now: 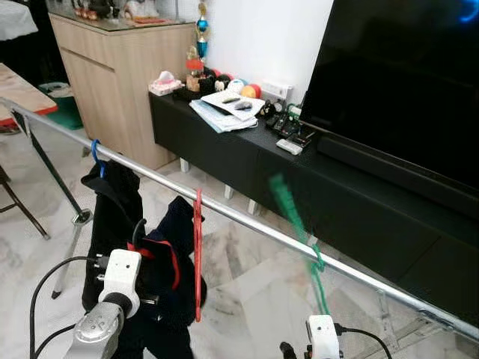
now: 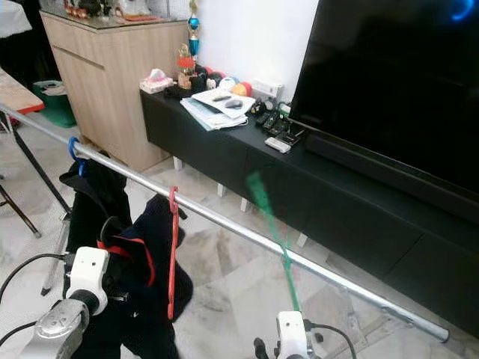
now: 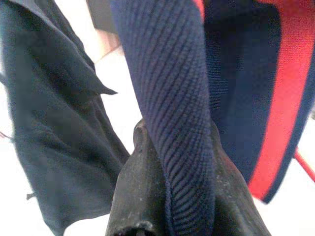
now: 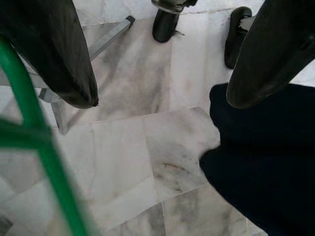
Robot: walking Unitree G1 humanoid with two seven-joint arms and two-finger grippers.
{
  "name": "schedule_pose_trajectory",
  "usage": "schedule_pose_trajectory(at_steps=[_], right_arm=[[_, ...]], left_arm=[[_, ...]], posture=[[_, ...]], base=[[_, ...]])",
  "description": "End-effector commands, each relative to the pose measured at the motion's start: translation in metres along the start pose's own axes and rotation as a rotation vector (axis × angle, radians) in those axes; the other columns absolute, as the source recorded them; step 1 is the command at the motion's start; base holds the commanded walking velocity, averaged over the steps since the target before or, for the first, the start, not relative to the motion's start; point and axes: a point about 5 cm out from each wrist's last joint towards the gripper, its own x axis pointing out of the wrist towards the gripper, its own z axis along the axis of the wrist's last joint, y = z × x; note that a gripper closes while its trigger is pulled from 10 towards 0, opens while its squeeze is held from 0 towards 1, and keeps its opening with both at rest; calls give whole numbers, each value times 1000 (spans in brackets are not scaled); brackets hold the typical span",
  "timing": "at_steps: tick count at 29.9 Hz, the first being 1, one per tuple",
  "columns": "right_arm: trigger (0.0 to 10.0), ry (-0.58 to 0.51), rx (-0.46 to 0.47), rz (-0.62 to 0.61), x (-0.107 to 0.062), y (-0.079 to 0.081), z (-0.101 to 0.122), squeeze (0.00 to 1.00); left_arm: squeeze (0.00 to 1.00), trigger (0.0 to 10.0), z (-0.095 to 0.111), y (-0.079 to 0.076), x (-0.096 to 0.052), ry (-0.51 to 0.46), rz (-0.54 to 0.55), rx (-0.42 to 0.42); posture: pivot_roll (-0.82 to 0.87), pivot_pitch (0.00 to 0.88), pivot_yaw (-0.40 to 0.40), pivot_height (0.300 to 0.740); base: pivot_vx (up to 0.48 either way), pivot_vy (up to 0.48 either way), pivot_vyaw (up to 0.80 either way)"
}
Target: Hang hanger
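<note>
Pinching a ribbed navy fabric band (image 3: 184, 142) between its two black fingers (image 3: 138, 196), the left gripper (image 3: 170, 206) holds the dark garment (image 1: 161, 277), whose navy cloth carries a smooth red stripe (image 3: 285, 98). The right gripper (image 4: 162, 73) has its fingers spread wide apart over the veined white marble floor (image 4: 142, 147), with a thin green hanger (image 1: 296, 224) passing just beside one rounded fingertip (image 4: 64, 64). That green hanger, blurred in the head views, hangs by its hook on the long shiny metal rail (image 1: 247, 221) that slants across the room. Further along the rail a slim red hanger (image 1: 197, 254) hangs next to the navy garment, and a blue hanger hook (image 1: 96, 153) carries a black garment (image 1: 112, 202). Behind the rail stands a low black cabinet (image 1: 224, 149) bearing papers (image 1: 224, 108), coloured balls and small clutter, a large dark television (image 1: 397, 82), and beside them a pale wooden sideboard (image 1: 112, 67).
</note>
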Motion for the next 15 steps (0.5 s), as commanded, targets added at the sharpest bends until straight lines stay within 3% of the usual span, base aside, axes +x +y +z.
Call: schedule_pose_trajectory(at_steps=[1,8,15], right_arm=[[10000,12,-6,-3,0,-2,-2,0],[10000,14,-13,0,0,-2,-2,0],[10000,16,-16,1,0,-1,-1,0]], left_arm=[[0,10000,15,5,8,-52,18,59],[0,10000,30,22,28,-34,83,104],[0,10000,32,23,31,-42,89,94]], posture=[[154,0,-86,740],[146,0,-88,740],[145,0,-89,740]], base=[[0,0,0],[0,0,0],[0,0,0]])
